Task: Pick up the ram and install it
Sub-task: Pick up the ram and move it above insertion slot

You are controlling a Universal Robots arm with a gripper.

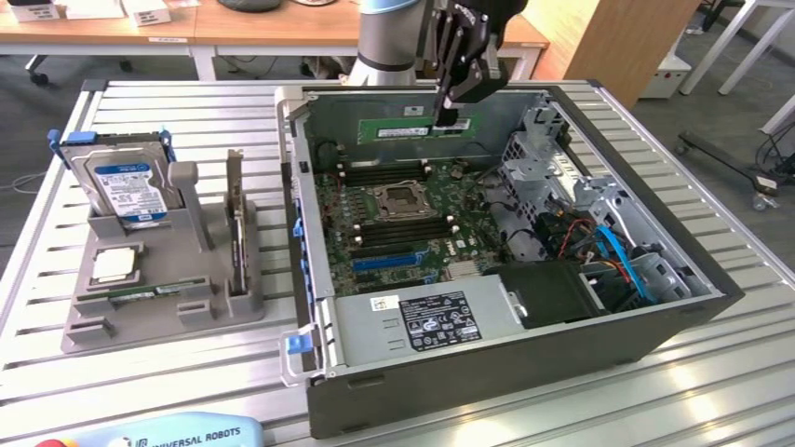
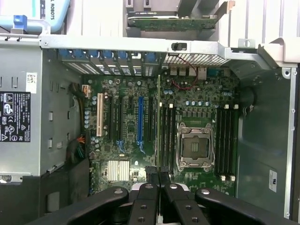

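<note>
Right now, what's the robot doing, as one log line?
gripper: shut on ram stick | where: above the green board inside the open computer case | slot: not in one yet

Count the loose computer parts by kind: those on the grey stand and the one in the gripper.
Ram sticks: 2, the held ram and a spare
Hard drive: 1
Processor chip: 1
Expansion card: 1
Total: 5

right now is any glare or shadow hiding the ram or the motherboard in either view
Exterior view: sun patches glare on the table at that view's right, yet the ram in the jaws and the motherboard sit in soft shade, readable. Wrist view: even light on the motherboard, the ram seen edge-on as a thin line, the case rim washed pale.
</note>
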